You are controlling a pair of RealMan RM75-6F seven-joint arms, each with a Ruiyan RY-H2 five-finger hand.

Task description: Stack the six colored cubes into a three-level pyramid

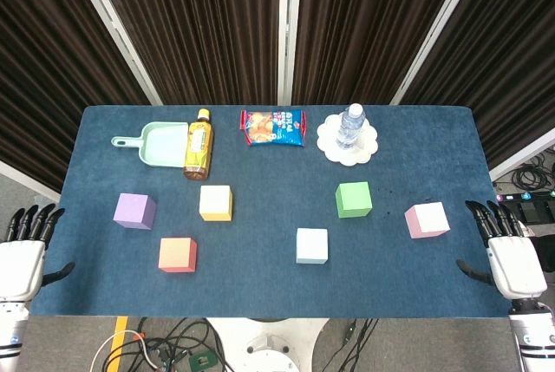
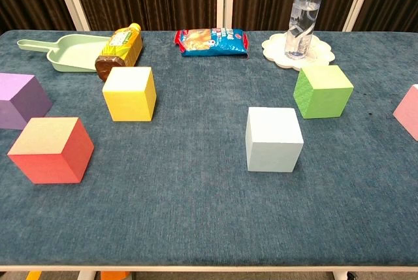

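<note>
Six cubes lie apart on the blue table (image 1: pixel 260 285): purple (image 1: pixel 134 211) (image 2: pixel 19 100), orange (image 1: pixel 178 254) (image 2: pixel 52 149), yellow (image 1: pixel 215 203) (image 2: pixel 130 93), pale blue (image 1: pixel 312 245) (image 2: pixel 274 139), green (image 1: pixel 354 199) (image 2: pixel 322 91) and pink (image 1: pixel 427 219) (image 2: pixel 409 111). None touches another. My left hand (image 1: pixel 24 255) hangs open off the table's left front corner. My right hand (image 1: pixel 507 255) hangs open off the right front corner, just right of the pink cube. Neither hand shows in the chest view.
Along the back stand a mint dustpan (image 1: pixel 159 142) (image 2: pixel 65 53), a lying tea bottle (image 1: pixel 199 145) (image 2: pixel 119 51), a snack bag (image 1: pixel 273 127) (image 2: pixel 212 42) and a water bottle (image 1: pixel 349 125) (image 2: pixel 302 16) on a white coaster (image 1: pixel 349 140). Cables lie on the floor.
</note>
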